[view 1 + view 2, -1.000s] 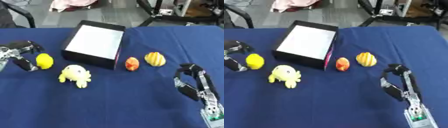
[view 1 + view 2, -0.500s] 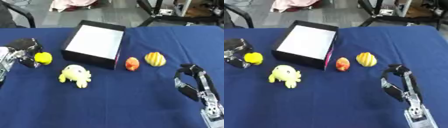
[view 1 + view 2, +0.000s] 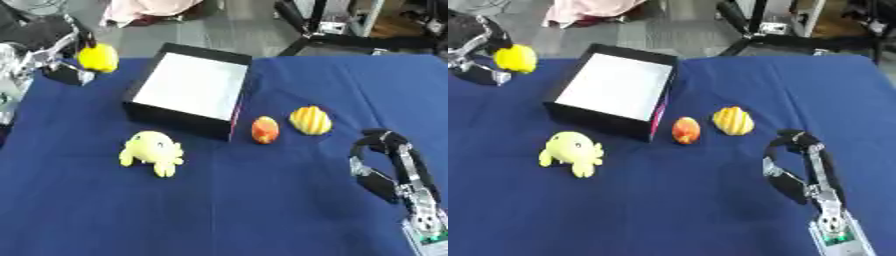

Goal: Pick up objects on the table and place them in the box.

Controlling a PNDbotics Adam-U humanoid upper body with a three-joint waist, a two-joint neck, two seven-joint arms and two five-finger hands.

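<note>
— Where the left hand [image 3: 39, 55] shows at the upper left corner, what do its fingers [image 3: 74, 35] hold?

— They are curled round a small yellow ball [image 3: 97, 57], lifted off the bench [image 3: 262, 210] and held to the left of the black box [image 3: 188, 90], apart from it.

— And the right hand [image 3: 385, 162]?

— Its fingers are curled inward and hold nothing; it hangs low on the right, over the blue cloth, with its arm running down to the lower right corner.

— What lies beyond the hands?

— The box stands open near the middle, white inside. Just in front of it lies a yellow plush toy [image 3: 153, 152]. To its right sit an orange-red fruit [image 3: 265, 130] and, beside that, a yellow striped croissant [image 3: 311, 120], close together, well apart from the right hand.
</note>
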